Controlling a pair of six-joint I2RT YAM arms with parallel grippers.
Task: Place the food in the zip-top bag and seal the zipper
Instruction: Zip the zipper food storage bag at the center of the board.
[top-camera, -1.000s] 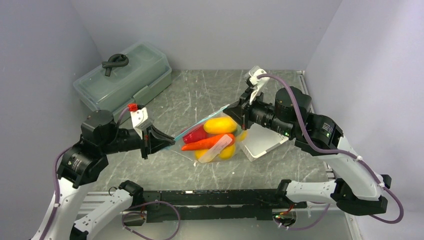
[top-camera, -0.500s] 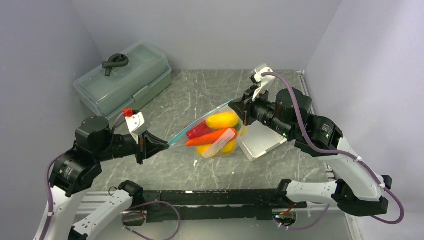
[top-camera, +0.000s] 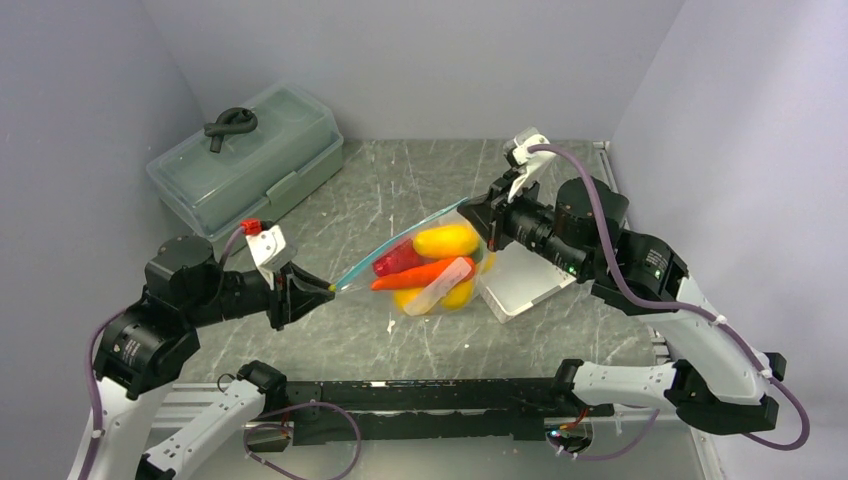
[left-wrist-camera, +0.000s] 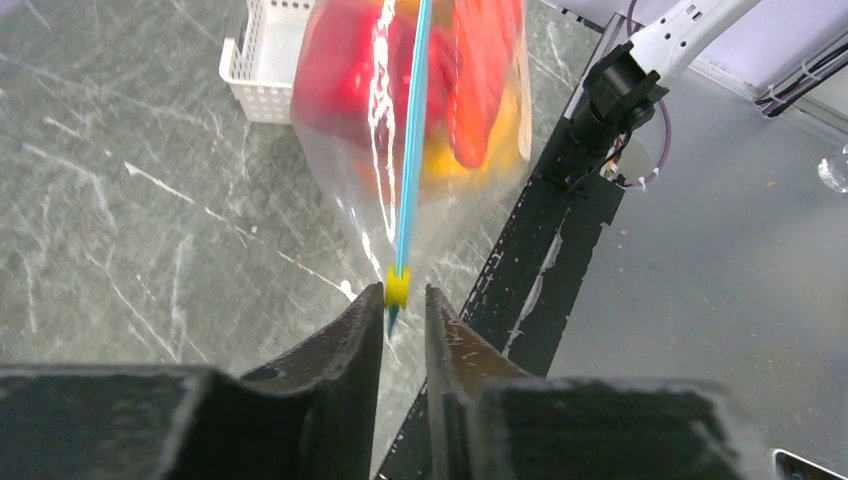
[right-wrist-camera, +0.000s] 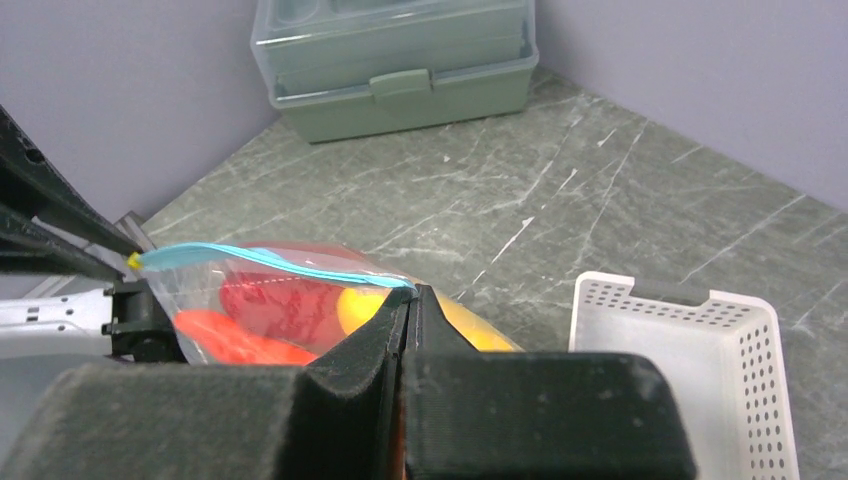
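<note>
The zip-top bag hangs stretched between both grippers, holding the food: a yellow fruit, a carrot and a red pepper. Its teal zipper runs taut from right to left. My right gripper is shut on the bag's right top corner. My left gripper sits at the zipper's left end. Its jaws stand a little apart, with the yellow slider at the fingertips, not pinched.
A white latticed basket lies just right of the bag, under the right arm. A translucent lidded box stands at the back left. Along the table's near edge runs the black rail.
My left gripper slid left and slightly down to the zipper's end, then its jaws parted a little. The right gripper shifted its corner slightly.
</note>
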